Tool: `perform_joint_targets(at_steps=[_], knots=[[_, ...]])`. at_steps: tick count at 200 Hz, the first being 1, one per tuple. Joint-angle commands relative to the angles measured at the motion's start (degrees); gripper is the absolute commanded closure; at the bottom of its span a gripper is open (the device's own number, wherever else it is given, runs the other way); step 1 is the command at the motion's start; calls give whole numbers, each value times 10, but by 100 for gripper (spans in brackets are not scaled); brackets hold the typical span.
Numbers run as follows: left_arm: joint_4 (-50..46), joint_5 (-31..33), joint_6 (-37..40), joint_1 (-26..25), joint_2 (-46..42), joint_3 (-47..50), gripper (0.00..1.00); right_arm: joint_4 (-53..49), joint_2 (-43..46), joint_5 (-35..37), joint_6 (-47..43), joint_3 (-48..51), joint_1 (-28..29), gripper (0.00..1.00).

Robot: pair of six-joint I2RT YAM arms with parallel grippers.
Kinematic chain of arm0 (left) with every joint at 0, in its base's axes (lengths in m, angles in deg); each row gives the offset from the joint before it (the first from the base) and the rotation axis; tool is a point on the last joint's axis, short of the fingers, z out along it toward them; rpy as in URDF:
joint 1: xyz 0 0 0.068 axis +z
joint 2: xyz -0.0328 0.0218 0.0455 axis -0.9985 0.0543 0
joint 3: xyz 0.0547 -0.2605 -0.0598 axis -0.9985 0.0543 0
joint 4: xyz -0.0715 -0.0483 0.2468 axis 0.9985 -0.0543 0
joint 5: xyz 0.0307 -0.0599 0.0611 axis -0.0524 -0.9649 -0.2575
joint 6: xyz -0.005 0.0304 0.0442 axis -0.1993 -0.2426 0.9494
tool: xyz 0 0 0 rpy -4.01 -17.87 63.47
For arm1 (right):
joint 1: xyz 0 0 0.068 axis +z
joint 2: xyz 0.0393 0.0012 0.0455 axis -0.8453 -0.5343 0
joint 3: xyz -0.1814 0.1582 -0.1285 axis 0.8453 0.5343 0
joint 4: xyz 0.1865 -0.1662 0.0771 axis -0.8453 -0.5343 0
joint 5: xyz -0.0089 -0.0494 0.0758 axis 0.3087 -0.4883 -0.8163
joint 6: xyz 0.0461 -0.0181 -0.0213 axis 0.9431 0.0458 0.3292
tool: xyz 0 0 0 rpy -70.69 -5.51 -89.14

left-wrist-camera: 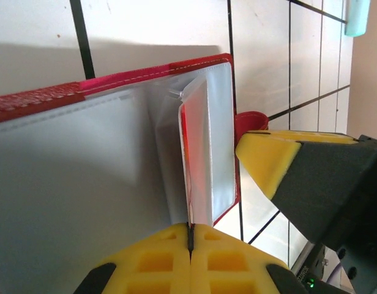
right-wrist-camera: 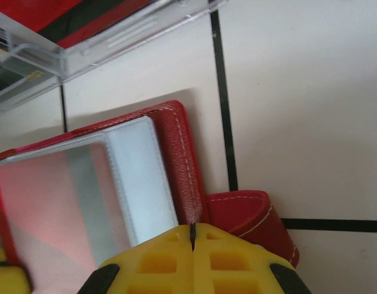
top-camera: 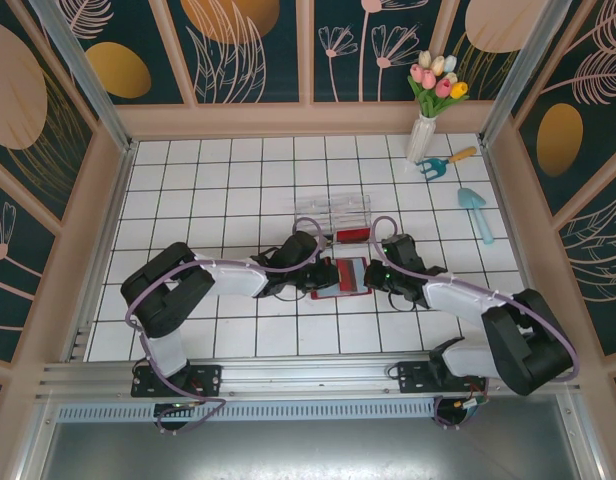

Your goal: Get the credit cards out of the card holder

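Bright, even light fills the overhead view, with only faint, soft shadows on the tiles (top-camera: 238, 335). Ahead of the left gripper (left-wrist-camera: 190, 236), the card holder (left-wrist-camera: 84, 177) glares pale white on its clear sleeves and casts a grey shadow beyond. Well ahead of the right gripper (right-wrist-camera: 193, 231), the clear box (right-wrist-camera: 84, 43) blurs.

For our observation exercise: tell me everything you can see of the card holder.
The card holder lies open on the tiled table. Its cover looks like red stitched leather, with clear plastic sleeves inside and a red tab at one edge. The left gripper pinches one sleeve upright; the right gripper is closed at the cover's edge.
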Motion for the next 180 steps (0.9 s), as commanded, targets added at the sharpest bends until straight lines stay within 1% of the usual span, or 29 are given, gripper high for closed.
perform_joint_targets(at_steps=[1, 18, 33, 112, 154, 180], knots=[[54, -20, -13, 4, 14, 5, 100, -23, 41, 5, 8, -17, 16, 100], [80, -30, -27, 4, 35, 0, 100, -30, 56, 7, 5, -29, 22, 100], [83, -34, -31, 4, 51, -6, 100, -30, 53, 0, 0, -36, 22, 100], [61, -24, -26, 4, 58, -3, 100, 34, -35, -48, 5, -33, 24, 100], [52, -24, -21, 4, 58, -7, 100, 16, -67, -28, 10, -21, 19, 100], [33, -19, -12, 5, 53, -8, 100, 5, -69, -11, 11, -7, 13, 100]])
